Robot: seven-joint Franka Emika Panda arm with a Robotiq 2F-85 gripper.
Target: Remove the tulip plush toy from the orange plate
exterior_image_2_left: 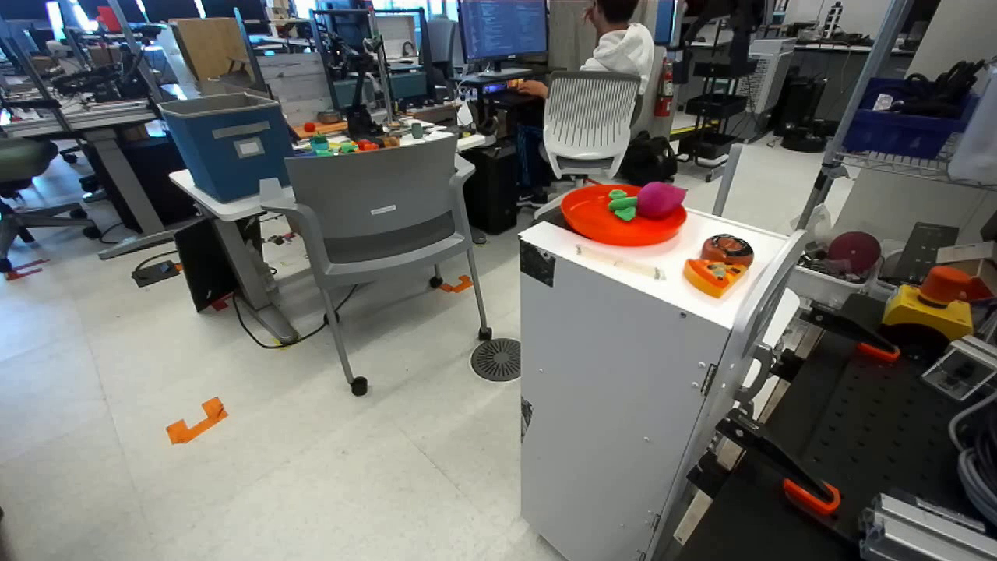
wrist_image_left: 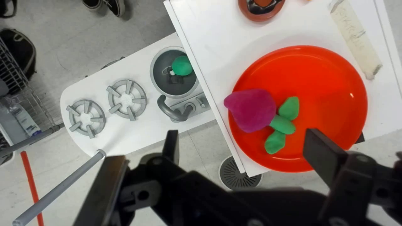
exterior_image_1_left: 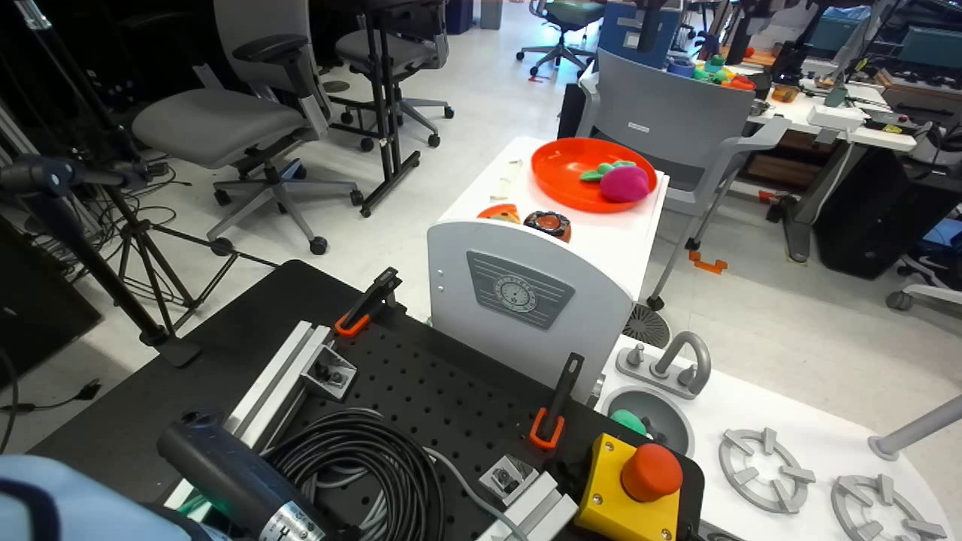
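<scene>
The tulip plush toy, a magenta bulb with green stem and leaves, lies on its side on the orange plate. The toy shows in both exterior views and in the wrist view. The round orange plate rests on a white cabinet top; in the wrist view the bulb overhangs its rim. My gripper is open with nothing between its fingers. It is above and apart from the toy, with the right finger over the plate in the picture and the left over the floor. Both exterior views show part of it.
A brown toy doughnut and a toy pizza slice lie beside the plate. A raised grey panel edges the cabinet. A toy sink with a faucet and burners is lower. A grey chair stands close by.
</scene>
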